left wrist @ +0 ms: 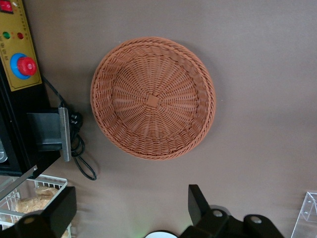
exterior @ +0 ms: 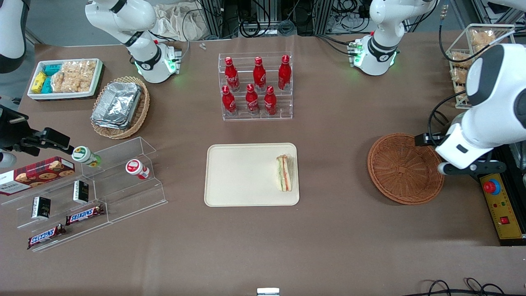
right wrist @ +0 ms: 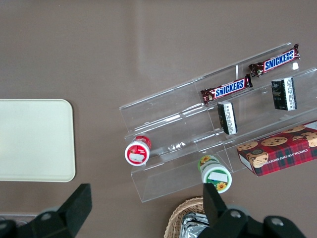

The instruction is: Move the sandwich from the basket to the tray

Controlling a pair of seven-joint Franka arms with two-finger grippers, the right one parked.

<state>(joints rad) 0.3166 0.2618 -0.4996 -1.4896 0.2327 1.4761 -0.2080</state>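
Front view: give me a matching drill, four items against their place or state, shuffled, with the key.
Items:
1. sandwich
2. basket
3. gripper
4. cola bottles

States:
A. holds nothing inside
B. lies on the tray, at its edge toward the working arm
C. stand in a clear tiered rack
D. fingers open, above the table beside the basket

Pairs: 1-B, 2-A, 3-D, 4-C

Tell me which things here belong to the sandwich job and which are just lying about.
Job:
- sandwich, lying on the tray
- tray
- basket, nothing in it
- pincer, open, above the table beside the basket

Lying about:
- cola bottles in a clear rack
- foil trays in a tan basket
- Snickers bars
- cookie box
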